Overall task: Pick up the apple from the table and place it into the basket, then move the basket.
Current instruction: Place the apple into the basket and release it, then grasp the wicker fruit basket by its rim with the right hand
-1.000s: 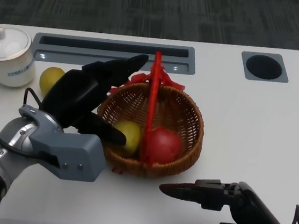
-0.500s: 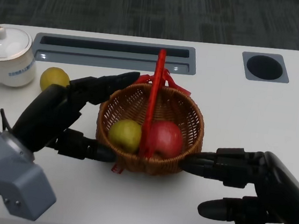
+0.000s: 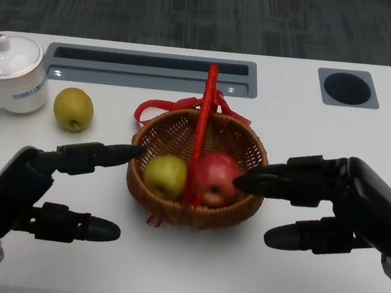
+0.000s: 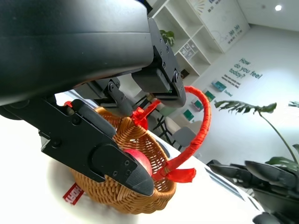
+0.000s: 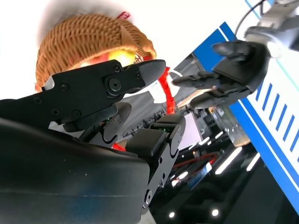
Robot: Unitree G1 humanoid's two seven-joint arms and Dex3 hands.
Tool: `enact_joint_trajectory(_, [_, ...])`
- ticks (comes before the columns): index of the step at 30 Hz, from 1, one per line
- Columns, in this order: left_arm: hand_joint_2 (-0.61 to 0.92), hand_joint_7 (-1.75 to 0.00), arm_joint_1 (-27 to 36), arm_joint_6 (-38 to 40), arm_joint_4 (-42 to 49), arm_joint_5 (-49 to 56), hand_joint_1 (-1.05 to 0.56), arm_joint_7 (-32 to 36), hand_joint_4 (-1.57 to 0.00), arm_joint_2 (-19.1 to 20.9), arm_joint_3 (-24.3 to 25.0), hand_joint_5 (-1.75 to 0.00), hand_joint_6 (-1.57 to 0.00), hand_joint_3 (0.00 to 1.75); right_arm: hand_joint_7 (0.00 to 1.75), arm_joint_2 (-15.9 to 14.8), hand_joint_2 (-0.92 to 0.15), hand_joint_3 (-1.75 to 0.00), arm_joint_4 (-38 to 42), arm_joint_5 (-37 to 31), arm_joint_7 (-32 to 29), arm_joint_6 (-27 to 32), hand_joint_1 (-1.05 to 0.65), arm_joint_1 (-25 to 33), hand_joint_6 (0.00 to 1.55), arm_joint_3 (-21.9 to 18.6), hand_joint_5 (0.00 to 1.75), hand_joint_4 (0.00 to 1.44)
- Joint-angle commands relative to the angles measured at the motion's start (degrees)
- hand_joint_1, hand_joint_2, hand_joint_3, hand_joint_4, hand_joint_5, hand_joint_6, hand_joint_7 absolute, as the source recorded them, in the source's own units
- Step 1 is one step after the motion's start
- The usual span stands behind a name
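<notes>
A wicker basket [image 3: 248,151] with a red handle [image 3: 203,119] stands mid-table, holding a red apple [image 3: 216,178] and a yellow-green fruit [image 3: 164,175]. My left hand [image 3: 42,187] is open on the basket's left, its upper finger reaching the rim. On the right, my right hand [image 3: 330,201] is open too, one finger pointing at the rim by the apple. The left wrist view shows the basket [image 4: 112,186], the apple [image 4: 140,161] and the right hand [image 4: 261,179] beyond. The right wrist view shows the basket [image 5: 88,39] and the left hand [image 5: 229,70].
A second yellow-green fruit [image 3: 73,108] lies left of the basket. A white lidded cup [image 3: 13,72] stands at the far left. A grey slotted panel [image 3: 148,69] and a round recess [image 3: 348,87] lie along the table's back.
My left hand has moved from over the basket to just off its left. My right hand has risen and moved in to the basket's right rim. The basket has stayed put.
</notes>
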Motion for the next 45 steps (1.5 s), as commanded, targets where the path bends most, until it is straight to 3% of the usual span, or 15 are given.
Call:
enact_joint_trajectory(1, [0.69, -0.06, 1.4, -1.7, 0.6, -4.4, -0.51, -3.4, -0.92, 0.2, 1.3, -0.06, -0.82, 0.0, 0.0, -0.8, -0.89, 0.0, 4.6, -2.5, -0.6, -0.1, -0.52, -4.0, 0.7, 0.4, 0.01, 0.81])
enact_joint_trajectory(10, [0.69, -0.06, 3.4, -2.7, 1.5, -11.3, -0.48, -11.8, -1.15, -0.2, 3.0, -0.07, -1.06, 0.0, 0.0, 0.1, -0.87, 0.0, 17.4, -8.9, -3.5, 0.1, -0.6, -13.1, 0.7, 3.0, 0.01, 0.82])
enact_joint_trajectory(22, [0.68, -0.03, 4.3, -2.3, 0.7, -10.2, -0.46, -12.8, -1.19, -2.5, 5.5, -0.05, -1.1, 0.0, 0.0, 2.2, -0.87, 0.0, 32.3, -18.1, -9.3, 3.4, -0.6, -22.4, 0.71, 10.5, 0.01, 0.83])
enact_joint_trajectory(27, [0.69, -0.03, 4.3, -1.4, 0.3, -9.2, -0.46, -12.3, -1.21, -3.3, 6.1, -0.04, -1.11, 0.0, 0.01, 2.9, -0.87, -0.01, 34.9, -22.1, -12.5, 4.7, -0.61, -24.2, 0.72, 14.4, 0.01, 0.85])
enact_joint_trajectory(35, [0.7, -0.02, 3.9, -1.2, -0.1, -8.7, -0.49, -12.4, -1.23, -4.5, 6.4, -0.04, -1.12, 0.0, 0.0, 3.8, -0.89, -0.01, 37.4, -24.6, -12.3, 6.7, -0.61, -26.2, 0.72, 20.0, 0.0, 0.84])
enact_joint_trajectory(45, [0.7, -0.02, 4.4, -1.3, -1.9, -8.5, -0.45, -12.0, -1.24, -5.0, 6.9, -0.03, -1.14, 0.0, 0.01, 4.5, -0.91, -0.01, 40.7, -25.3, -13.3, 10.1, -0.64, -26.4, 0.75, 23.3, 0.02, 0.9])
